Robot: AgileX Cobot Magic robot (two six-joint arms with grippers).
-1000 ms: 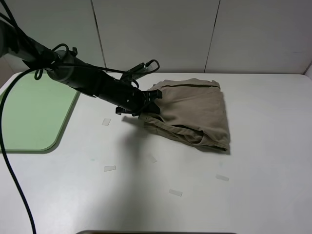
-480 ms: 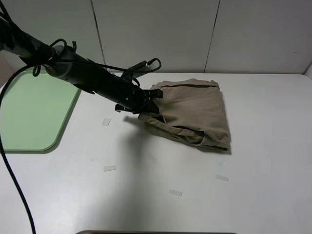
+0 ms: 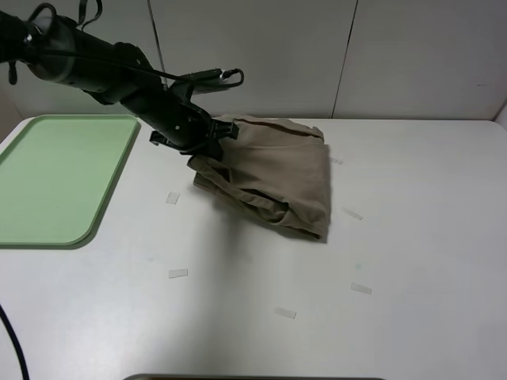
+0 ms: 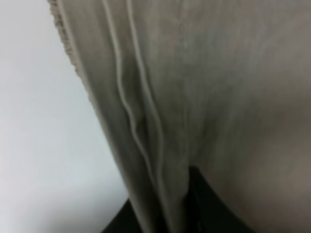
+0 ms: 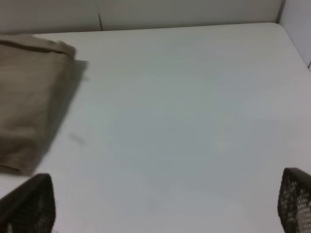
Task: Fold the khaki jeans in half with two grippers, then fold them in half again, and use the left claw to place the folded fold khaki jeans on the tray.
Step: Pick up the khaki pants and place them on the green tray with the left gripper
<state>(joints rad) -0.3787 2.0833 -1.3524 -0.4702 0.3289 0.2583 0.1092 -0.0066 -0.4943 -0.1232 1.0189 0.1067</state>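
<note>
The left claw (image 3: pixel 215 136) has its fingers clenched on the near-left edge of the folded khaki jeans (image 3: pixel 273 174), which trail away from the fingers across the table (image 3: pixel 396 261), the gripped corner apparently lifted slightly. The tray (image 3: pixel 55 178) lies to the left of the fingers. The right gripper (image 5: pixel 160 204) is spread wide, holding nothing.

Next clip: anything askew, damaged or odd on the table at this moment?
Nothing damaged or spilled. The folded khaki jeans lie skewed on the table, layers uneven at the lower edge, with the left tool shut on one corner. The tray holds nothing yet. Small tape scraps dot the tabletop.
</note>
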